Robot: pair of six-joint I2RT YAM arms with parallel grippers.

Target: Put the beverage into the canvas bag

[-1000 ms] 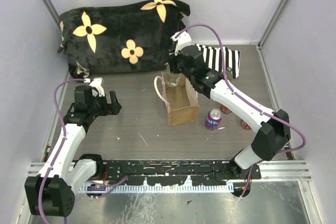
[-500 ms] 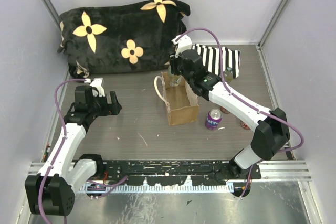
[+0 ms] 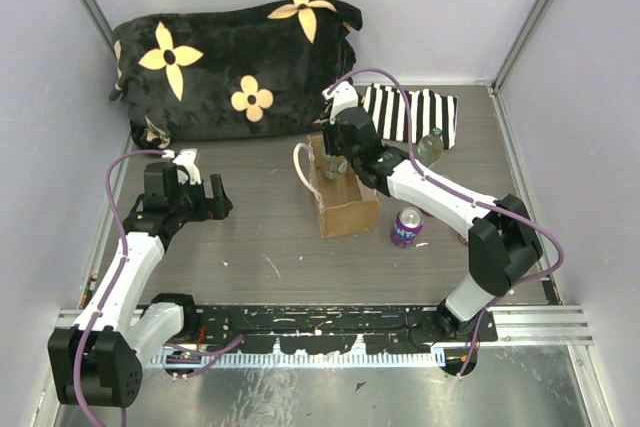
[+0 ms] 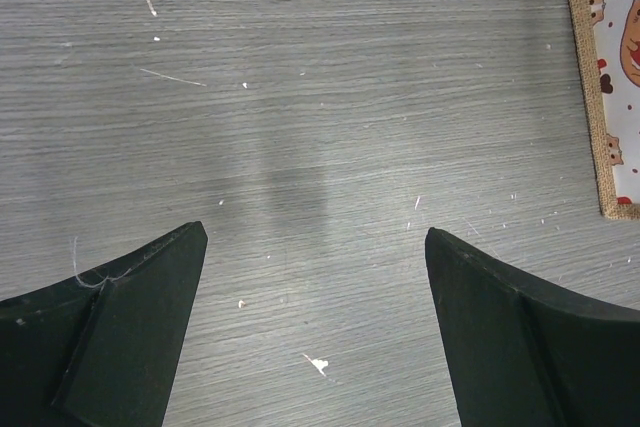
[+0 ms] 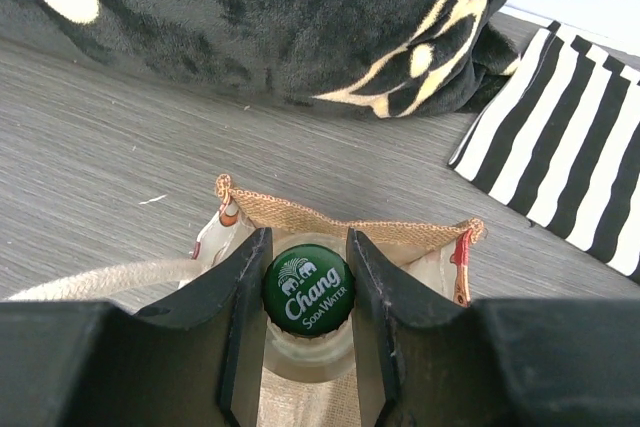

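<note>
My left jaws hang open above the grey surface (image 4: 300, 97), the bag (image 3: 347, 212) off to their right. My right jaws grip the green-capped bottle (image 5: 308, 292) by its neck, upright inside the bag's far end; beyond lie a flowered cushion (image 5: 250, 17) and striped cloth (image 5: 570, 157).

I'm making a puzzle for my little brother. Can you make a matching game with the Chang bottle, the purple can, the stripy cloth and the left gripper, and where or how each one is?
Things:
1. Chang bottle
2. purple can
3. striped cloth
4. left gripper

Places or states:
A. open over bare table
B. lying flat at the back right
C. pinched by the right gripper at the top of the bag
D. standing just right of the bag

Pairs: 1-C, 2-D, 3-B, 4-A.
</note>
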